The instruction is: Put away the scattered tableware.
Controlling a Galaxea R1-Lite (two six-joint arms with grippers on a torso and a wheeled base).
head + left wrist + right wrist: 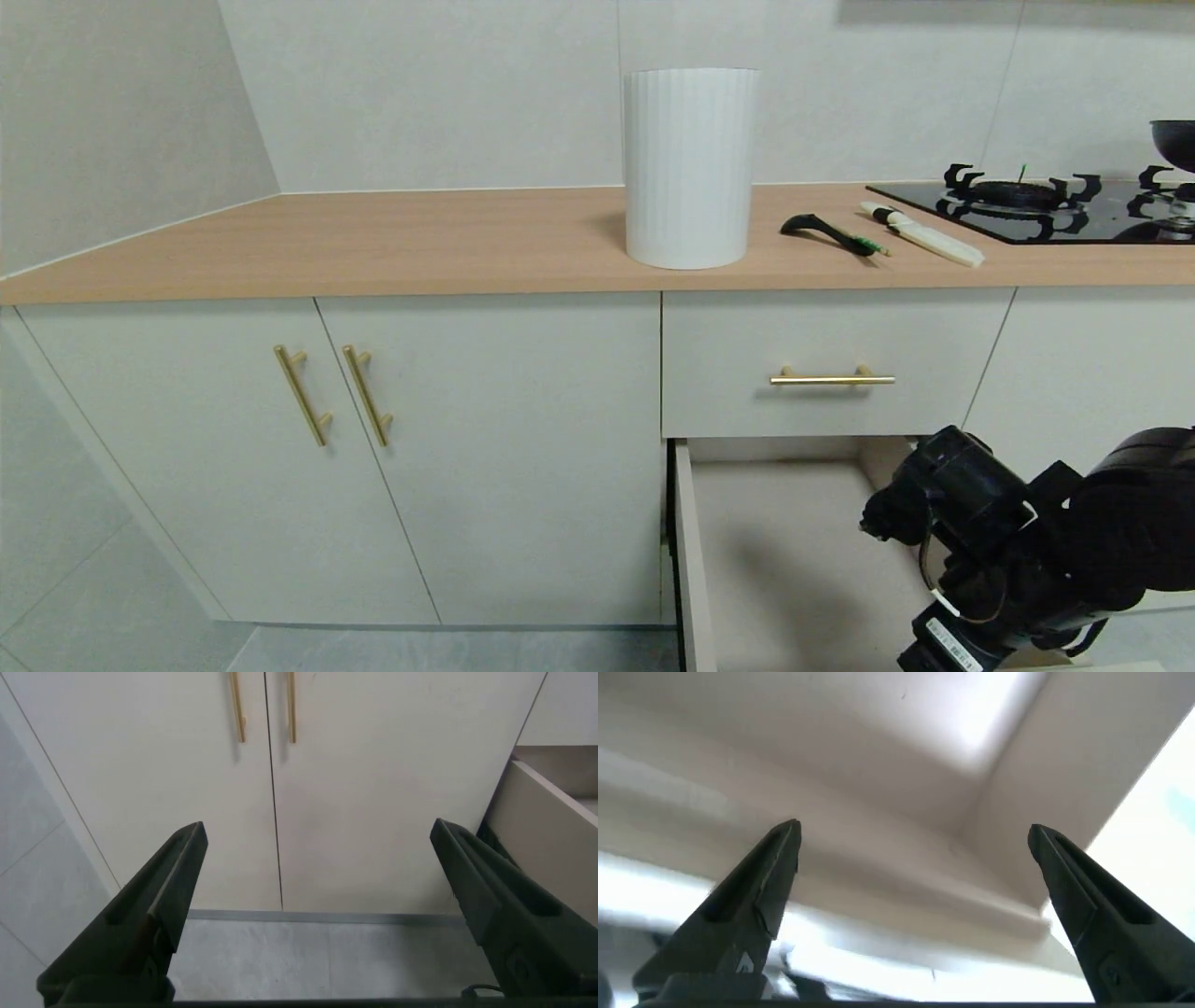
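A black spoon (831, 233) and a pale knife (920, 233) lie side by side on the tabletop (420, 243), at 3 o'clock from the white ribbed canister (689, 168). Both long axes run from 10 to 4 o'clock, and the spoon's bowl points to 10. The right end effector (913, 833), spread wide and holding nothing, is at the open drawer (689, 551). The left end effector (318, 835), equally wide, faces the cupboard doors (374, 812).

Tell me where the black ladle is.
In the head view, the black ladle lies on the right part of the counter. It is between the white canister and the white knife beside the hob.
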